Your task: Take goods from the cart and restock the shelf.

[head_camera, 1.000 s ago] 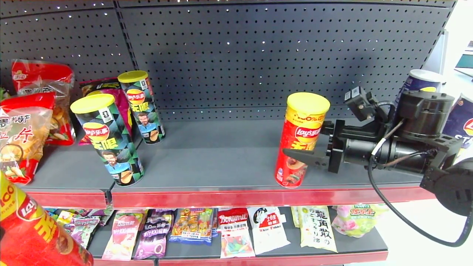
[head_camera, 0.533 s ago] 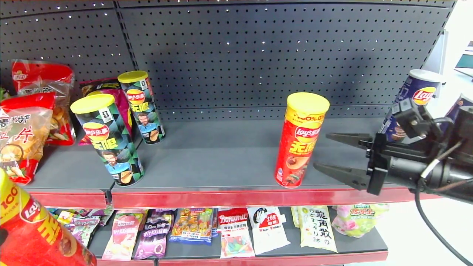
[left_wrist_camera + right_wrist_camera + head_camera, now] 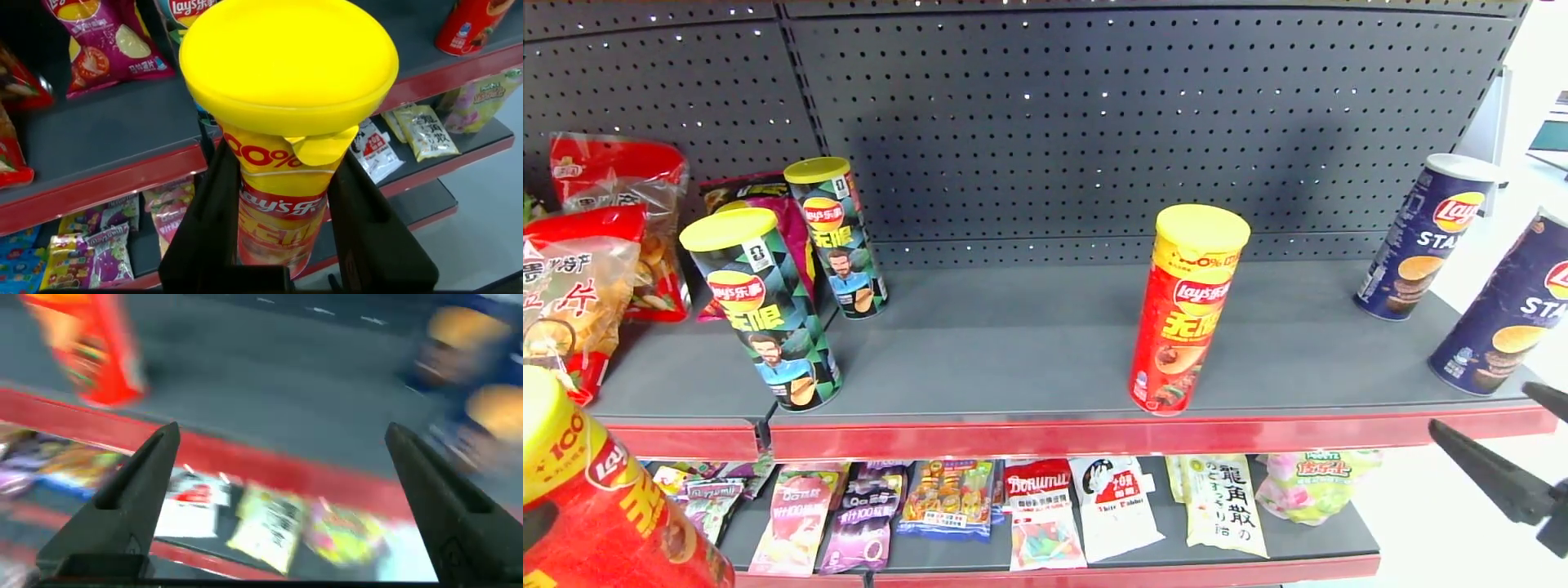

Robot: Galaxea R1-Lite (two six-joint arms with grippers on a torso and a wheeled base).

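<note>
A red chip can with a yellow lid (image 3: 1188, 306) stands upright near the front edge of the grey shelf (image 3: 1029, 351), with nothing touching it. My right gripper (image 3: 1515, 445) is open and empty at the far right, below and in front of the shelf edge; its fingers (image 3: 131, 502) spread wide in the right wrist view, where the red can (image 3: 90, 351) sits far off. My left gripper (image 3: 282, 220) is shut on a second red can with a yellow lid (image 3: 286, 90), which also rises in the head view's lower left corner (image 3: 592, 506).
Two green-black cans (image 3: 764, 306) and snack bags (image 3: 580, 278) fill the shelf's left end. Two blue cans (image 3: 1429, 237) stand at its right end. Small packets (image 3: 1045, 510) lie on the lower shelf. Bare shelf lies between the green cans and the red can.
My right gripper pulled back from the red can to the right and down, off the shelf. The can stays put. The can in my left gripper shifted slightly.
</note>
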